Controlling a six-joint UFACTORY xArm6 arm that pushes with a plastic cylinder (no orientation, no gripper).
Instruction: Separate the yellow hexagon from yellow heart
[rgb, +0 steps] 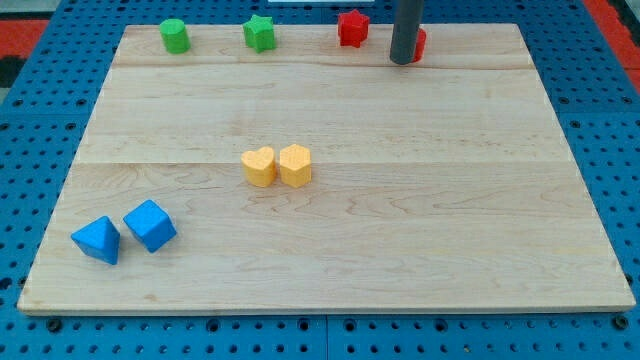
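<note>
On pale wooden tabletop (400, 250), over blue pegboard (600, 120): yellow heart (259, 166) and yellow hexagon (295, 164) touching side by side at centre. No hand: my tip (404, 59) bare rod end, holds nothing, at view's top, against partly hidden red block (420, 42), well apart from yellow pair. Along top edge: green cylinder (175, 35), green star (260, 33), red star (352, 28). Bottom left: blue triangular block (97, 239), blue cube (150, 224).

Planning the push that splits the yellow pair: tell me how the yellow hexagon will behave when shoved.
The yellow hexagon looks squat with a flat base, so it should slide, not roll or tip. It sits against the yellow heart, so a leftward push would probably drag both. My tip is at the view's top, far away.
</note>
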